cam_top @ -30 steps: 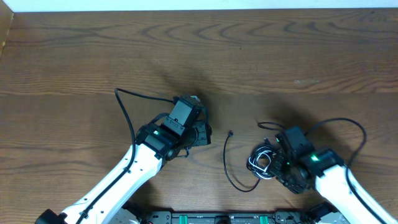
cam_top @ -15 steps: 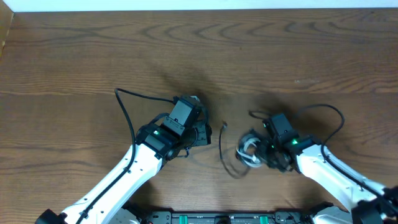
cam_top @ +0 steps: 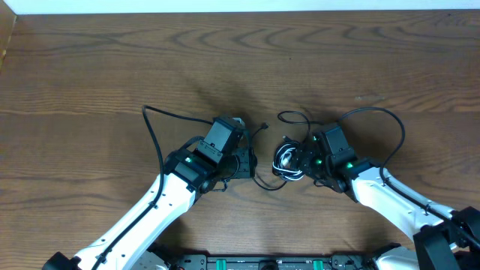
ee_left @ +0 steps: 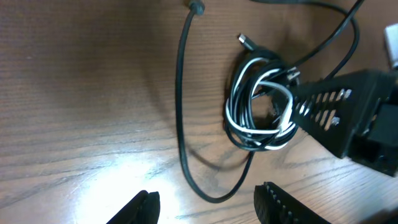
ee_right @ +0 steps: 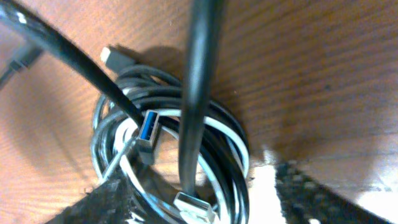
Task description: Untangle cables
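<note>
Right hand shifted left, straddling coiled cables (white, black)

Cables tangled into one small flat coil, white strand wound among black. One black tail curves loose beside it (blue-tongued plug lies on the coil).

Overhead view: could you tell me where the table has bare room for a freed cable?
Bare: the whole far strip of the table, and its far left and right ends. Crowded: the centre, where the coiled cable bundle and loose black cable lie between the left gripper and right gripper.
</note>
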